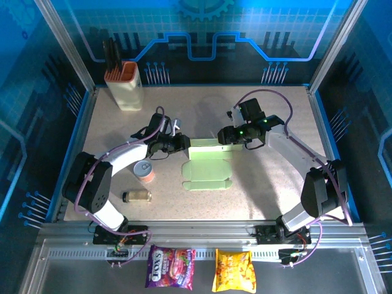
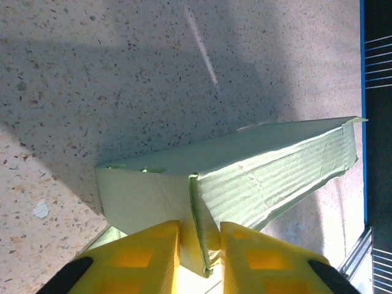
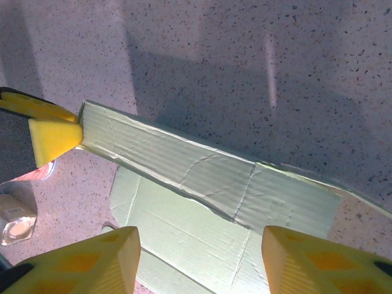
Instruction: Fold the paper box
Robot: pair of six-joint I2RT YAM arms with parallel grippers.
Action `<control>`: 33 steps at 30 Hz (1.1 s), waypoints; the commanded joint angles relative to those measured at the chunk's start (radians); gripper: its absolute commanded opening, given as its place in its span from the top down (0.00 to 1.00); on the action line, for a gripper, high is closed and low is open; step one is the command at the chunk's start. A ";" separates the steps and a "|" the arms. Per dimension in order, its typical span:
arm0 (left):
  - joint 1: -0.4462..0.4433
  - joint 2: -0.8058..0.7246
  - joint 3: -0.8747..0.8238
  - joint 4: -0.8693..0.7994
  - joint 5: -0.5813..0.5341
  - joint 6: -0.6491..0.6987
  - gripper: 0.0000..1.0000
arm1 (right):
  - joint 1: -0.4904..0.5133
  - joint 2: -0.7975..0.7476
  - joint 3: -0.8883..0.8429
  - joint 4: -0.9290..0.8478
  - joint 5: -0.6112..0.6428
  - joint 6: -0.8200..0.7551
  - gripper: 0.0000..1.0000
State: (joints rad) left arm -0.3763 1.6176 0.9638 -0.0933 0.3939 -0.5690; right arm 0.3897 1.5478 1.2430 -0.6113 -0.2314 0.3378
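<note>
Left gripper (image 2: 200, 236) pinches the paper box (image 2: 275, 171) by 1 flap (right gripper (image 3: 199, 239) gapes wide).

Top external: high at the near side, looking down over the whole table (image 1: 263, 177).
Left wrist: close, along the left gripper (image 2: 201, 236) onto the paper box (image 2: 263, 177).
Right wrist: close, past the right gripper (image 3: 199, 245), facing down.
Shared: the paper box's raised flap, all views.
</note>
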 commanded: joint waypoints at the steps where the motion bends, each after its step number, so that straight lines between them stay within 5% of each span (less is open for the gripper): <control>1: -0.006 0.011 -0.001 -0.036 -0.004 0.024 0.78 | -0.008 0.016 -0.002 0.004 0.001 0.052 0.44; 10: -0.004 0.002 -0.013 -0.037 -0.005 0.021 0.78 | -0.011 0.104 0.008 0.020 -0.010 0.110 0.39; 21: -0.005 -0.010 -0.018 -0.046 -0.003 0.018 0.78 | -0.036 0.138 -0.094 0.213 -0.185 0.237 0.39; 28: -0.005 -0.014 -0.021 -0.049 -0.003 0.015 0.78 | -0.060 0.124 -0.179 0.388 -0.295 0.353 0.46; 33: -0.006 -0.014 -0.021 -0.050 -0.003 0.014 0.78 | -0.067 0.122 -0.202 0.415 -0.297 0.377 0.61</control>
State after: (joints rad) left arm -0.3763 1.6165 0.9630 -0.0967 0.3943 -0.5694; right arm 0.3363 1.6806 1.0523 -0.2508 -0.4904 0.6807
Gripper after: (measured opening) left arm 0.220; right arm 0.422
